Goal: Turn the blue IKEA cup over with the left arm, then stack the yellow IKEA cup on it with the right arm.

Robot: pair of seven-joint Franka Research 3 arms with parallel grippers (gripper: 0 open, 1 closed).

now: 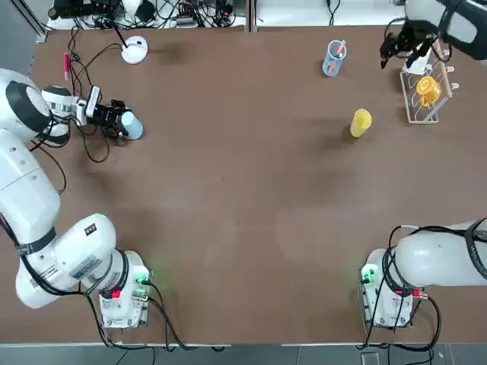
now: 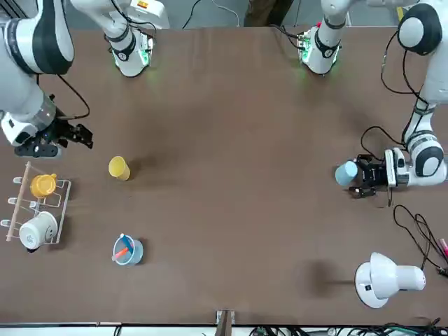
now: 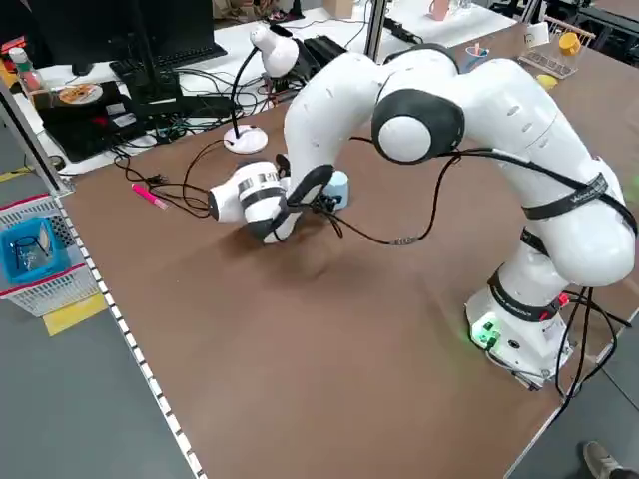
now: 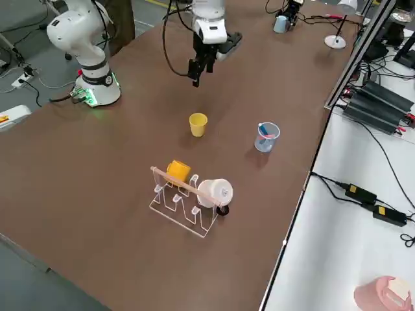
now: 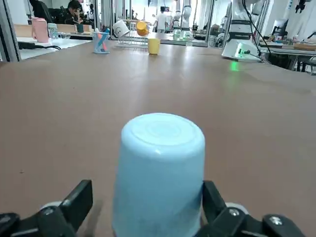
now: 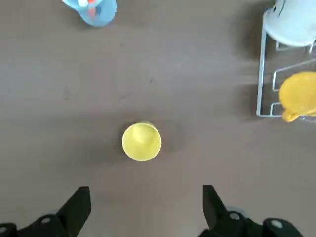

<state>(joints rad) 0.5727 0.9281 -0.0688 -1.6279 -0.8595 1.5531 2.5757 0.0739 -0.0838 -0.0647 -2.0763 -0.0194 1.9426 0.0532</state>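
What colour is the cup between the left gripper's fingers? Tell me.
Pale blue; the left wrist view shows the cup best.

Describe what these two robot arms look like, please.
Both the left arm and the right arm are white and rounded, with dark grey bands at the joints and black cables running alongside. Green lights glow at their bases. Each end effector is black, with two stubby fingers and round metal screws.

A brown tabletop (image 3: 329, 369) has a grey floor (image 3: 90, 399) beyond its edge. Past a metal post (image 4: 363, 52) along one edge, a white desk (image 4: 343, 253) stands close by; farther off, a dark monitor (image 3: 85, 30) and keyboard (image 3: 170, 62) rest on a white surface.
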